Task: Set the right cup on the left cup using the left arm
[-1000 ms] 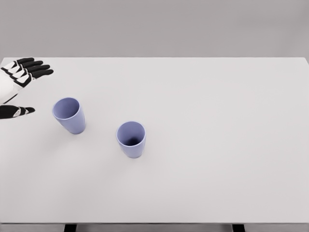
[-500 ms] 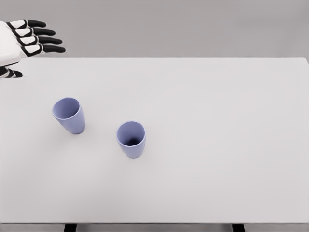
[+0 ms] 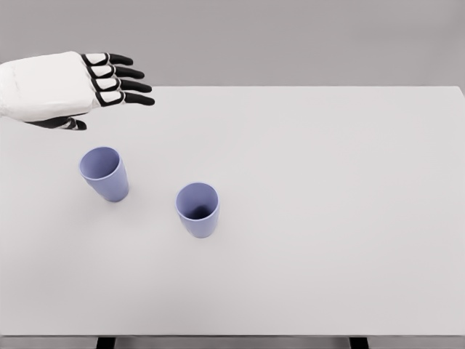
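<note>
Left hand (image 3: 80,89) floats empty, fingers spread; next it should reach down-right to grab the right blue plastic cup (image 3: 197,209).

The left hand (image 3: 69,91), fingers spread, hovers beyond the left cup (image 3: 104,174); the right cup (image 3: 197,209) stands apart.

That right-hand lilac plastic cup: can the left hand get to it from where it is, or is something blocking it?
Probably yes. The left hand hovers open above the white table's far left, and the right lilac plastic cup stands upright and apart. Only the left lilac cup stands near the path, off to the side.
</note>
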{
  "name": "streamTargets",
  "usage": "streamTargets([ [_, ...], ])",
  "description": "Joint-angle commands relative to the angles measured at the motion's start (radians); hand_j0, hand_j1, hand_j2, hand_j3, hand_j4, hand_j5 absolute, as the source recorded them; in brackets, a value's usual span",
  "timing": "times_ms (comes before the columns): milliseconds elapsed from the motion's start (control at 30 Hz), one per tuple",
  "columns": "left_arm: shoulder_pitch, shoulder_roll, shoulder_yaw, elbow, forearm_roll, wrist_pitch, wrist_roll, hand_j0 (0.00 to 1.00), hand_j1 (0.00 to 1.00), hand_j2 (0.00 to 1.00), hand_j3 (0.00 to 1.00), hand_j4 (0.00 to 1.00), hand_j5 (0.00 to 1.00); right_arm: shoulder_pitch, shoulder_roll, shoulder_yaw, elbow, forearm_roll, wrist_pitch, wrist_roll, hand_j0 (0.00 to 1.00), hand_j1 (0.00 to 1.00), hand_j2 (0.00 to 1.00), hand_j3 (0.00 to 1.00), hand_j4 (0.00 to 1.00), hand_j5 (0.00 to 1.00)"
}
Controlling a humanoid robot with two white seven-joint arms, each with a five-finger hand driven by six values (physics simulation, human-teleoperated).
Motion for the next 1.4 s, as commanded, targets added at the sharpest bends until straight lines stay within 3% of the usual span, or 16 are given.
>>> streamTargets([
  [0,0.0,-0.043,0.0,0.0,0.006,0.0,0.001,1.0,1.0,1.0,1.0,1.0,1.0,0.0,0.0,0.0,0.0,-0.001,0.0,0.0,1.0,1.0,1.0,1.0,1.0,1.0],
  [500,0.005,-0.131,0.007,0.001,-0.022,0.0,-0.02,1.0,1.0,1.0,1.0,1.0,1.0,0.0,0.0,0.0,0.0,-0.001,0.0,0.0,1.0,1.0,1.0,1.0,1.0,1.0],
  [600,0.009,-0.14,0.006,0.0,-0.02,0.0,-0.066,0.99,0.99,0.99,0.99,0.99,0.99,0.0,0.0,0.0,0.0,-0.001,0.0,0.0,1.0,1.0,1.0,1.0,1.0,1.0],
  [833,0.043,-0.279,0.001,-0.002,-0.025,0.0,-0.201,0.99,0.99,0.99,0.99,0.99,0.99,0.0,0.0,0.0,0.0,-0.001,0.0,0.0,1.0,1.0,1.0,1.0,1.0,1.0],
  [1033,0.08,-0.284,0.0,-0.004,-0.063,0.0,-0.209,0.99,0.99,0.99,0.99,0.99,0.99,0.0,0.0,0.0,0.0,-0.001,0.0,0.0,1.0,1.0,1.0,1.0,1.0,1.0],
  [1367,0.083,-0.284,-0.003,-0.004,-0.079,0.0,-0.25,1.0,1.0,1.0,1.0,1.0,1.0,0.002,0.0,0.0,0.0,-0.001,0.0,0.0,1.0,1.0,1.0,1.0,1.0,1.0],
])
